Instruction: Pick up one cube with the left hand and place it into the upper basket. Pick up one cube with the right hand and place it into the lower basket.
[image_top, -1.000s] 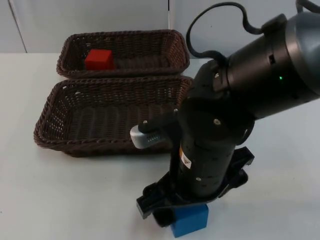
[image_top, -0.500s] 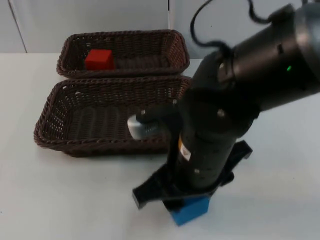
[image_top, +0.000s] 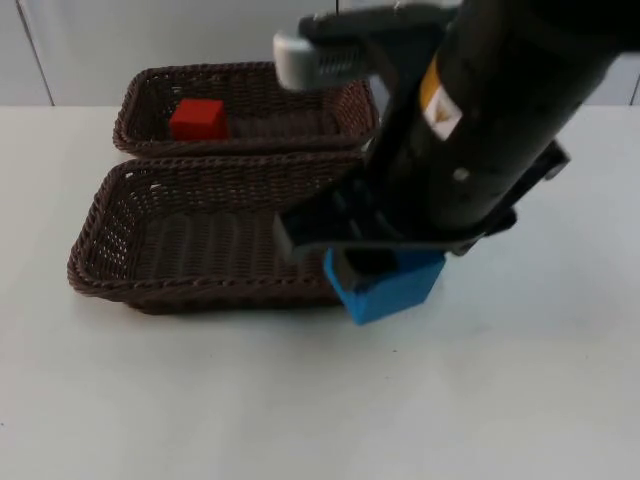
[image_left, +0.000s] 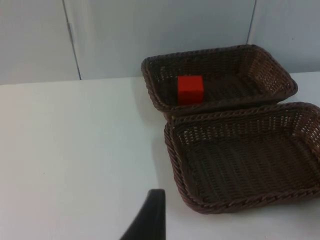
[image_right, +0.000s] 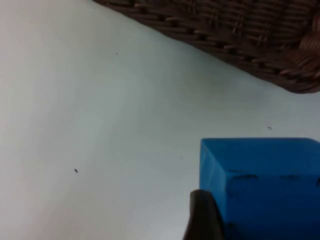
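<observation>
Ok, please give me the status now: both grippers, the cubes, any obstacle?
Right gripper shut on blue cube, lifted beside lower basket. Left gripper waits off to the side. Red cube in upper basket. No obstacle seen.

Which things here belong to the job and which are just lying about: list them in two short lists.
Job:
- blue cube, held by the right gripper beside the lower basket
- red cube, lying in the upper basket
- left gripper, waiting

Lying about:
- nothing besides the white table and grey wall
</observation>
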